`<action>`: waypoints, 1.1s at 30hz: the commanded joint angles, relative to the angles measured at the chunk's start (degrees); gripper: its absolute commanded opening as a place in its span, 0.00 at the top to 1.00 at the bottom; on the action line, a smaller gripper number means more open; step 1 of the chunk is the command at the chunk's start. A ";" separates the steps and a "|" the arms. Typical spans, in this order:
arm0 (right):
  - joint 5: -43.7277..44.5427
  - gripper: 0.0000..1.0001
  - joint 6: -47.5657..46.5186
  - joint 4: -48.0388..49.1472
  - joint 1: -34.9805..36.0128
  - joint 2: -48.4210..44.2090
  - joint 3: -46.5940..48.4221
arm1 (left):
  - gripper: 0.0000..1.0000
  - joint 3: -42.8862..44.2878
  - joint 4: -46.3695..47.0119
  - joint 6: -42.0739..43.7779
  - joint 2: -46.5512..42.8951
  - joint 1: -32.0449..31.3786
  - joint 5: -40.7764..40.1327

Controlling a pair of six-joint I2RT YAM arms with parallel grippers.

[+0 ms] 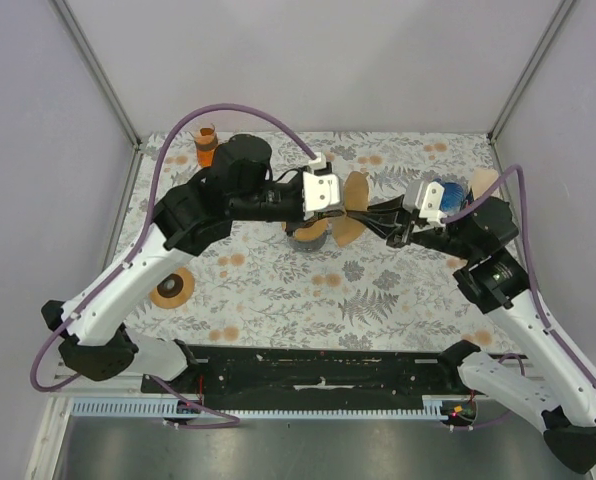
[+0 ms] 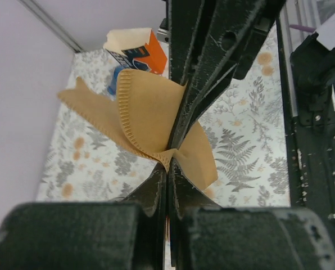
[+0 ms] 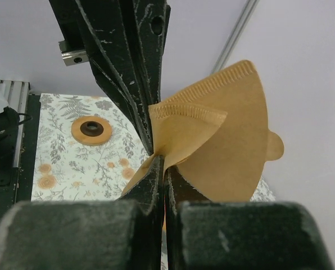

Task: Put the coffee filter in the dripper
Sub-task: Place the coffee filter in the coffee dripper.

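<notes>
The brown paper coffee filter [image 1: 357, 188] hangs in the air over the middle of the table, spread in folds [image 2: 145, 109] [image 3: 235, 140]. Both grippers pinch it at its pointed end, tip to tip. My left gripper [image 1: 338, 210] [image 2: 168, 162] is shut on it from the left. From the right, my right gripper [image 1: 371, 216] [image 3: 162, 164] is shut on the same corner. Just below and left of the filter, the dark grey dripper [image 1: 308, 236] stands on the table, partly hidden under the left wrist.
A wooden disc with a dark centre [image 1: 172, 289] [image 3: 91, 129] lies at the left. An orange cup [image 1: 206, 146] stands at the back left. A round blue dish and an orange box [image 1: 452, 192] [image 2: 135, 49] sit at the back right, behind the right arm.
</notes>
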 commanded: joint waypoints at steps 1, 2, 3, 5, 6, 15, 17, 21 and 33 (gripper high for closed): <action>2.63 1.00 0.49 -1.97 0.21 3.27 1.78 | 0.98 4.94 -0.37 -15.03 3.25 5.44 3.79; 2.71 1.00 0.93 -1.62 0.21 4.67 2.31 | 0.98 5.55 -0.45 -16.89 4.30 7.90 4.41; 2.28 1.00 1.11 -1.27 0.21 6.43 3.27 | 0.98 5.99 -0.45 -18.38 5.10 10.97 5.46; 0.70 1.00 1.72 0.04 0.21 10.91 4.94 | 0.98 5.91 -0.37 -17.53 6.33 15.73 6.17; 0.35 1.00 1.90 1.27 0.21 12.67 5.47 | 0.98 5.21 -0.45 -15.95 6.60 16.54 6.00; -0.18 1.00 4.09 3.74 -0.75 30.95 14.97 | 0.98 0.46 -0.72 -10.75 10.37 23.65 7.04; -0.54 1.00 4.45 4.62 -1.10 33.85 16.11 | 0.98 0.29 -0.89 -9.44 11.78 25.59 7.22; -1.15 1.00 6.29 3.39 -2.16 38.95 18.40 | 0.98 -1.20 -1.95 -6.36 14.15 27.26 8.36; 0.08 1.00 7.79 4.88 -3.04 44.67 17.96 | 0.96 -4.64 -1.86 -0.21 18.64 27.71 8.72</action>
